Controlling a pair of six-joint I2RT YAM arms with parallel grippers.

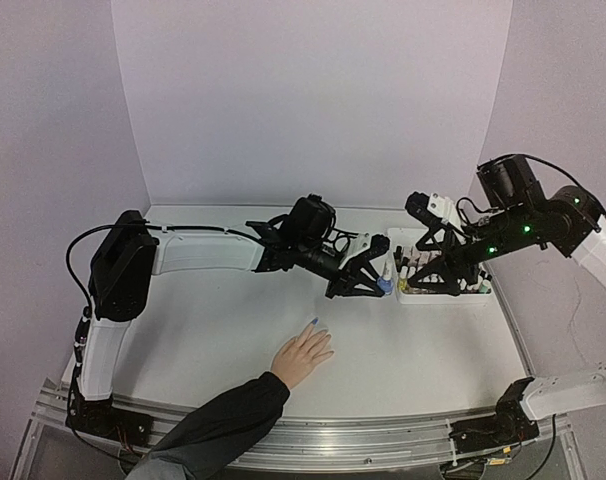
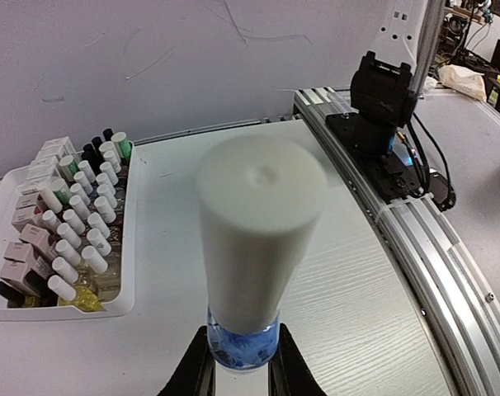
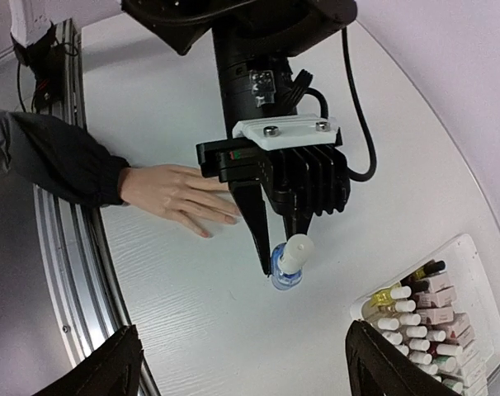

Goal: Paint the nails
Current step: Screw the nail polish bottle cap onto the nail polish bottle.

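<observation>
- The left gripper [image 2: 242,363] is pinched on the blue glass base of a small polish bottle [image 3: 288,266]. The bottle is held above the table with its white cap [image 2: 260,223] free.
- The right gripper [image 3: 254,367] is spread wide with nothing between its fingers. It is poised near the bottle, higher up and to its right.
- The nails [image 1: 313,322] are found at the fingertips of a hand [image 1: 303,355] laid flat, palm down, on the table [image 1: 213,320]. The hand lies nearer the arm bases than the bottle and well apart from it. One fingertip seems to carry blue in the overhead view; the other nails are too small for their colour to be told.
- The nails are judged hard, smooth and very small, set on soft living fingers that may shift. They are not to be gripped at all, only stroked lightly with a wet brush.
- The hand is joined to a dark sleeve [image 1: 223,420] that runs off the near edge.
- The bottle is judged light, rigid, slick and breakable. Its base is already taken by the left gripper, so the cap is the part to be taken by the right gripper, squarely across its sides. A brush is presumed under the cap, but it cannot be seen.
- The cap looks smooth and slightly tapered, so a slip while it is turned is a fair risk.
- A white tray [image 2: 126,305] packed with other bottles [image 2: 77,239] stands on the right side of the table, just beyond the held bottle.
</observation>
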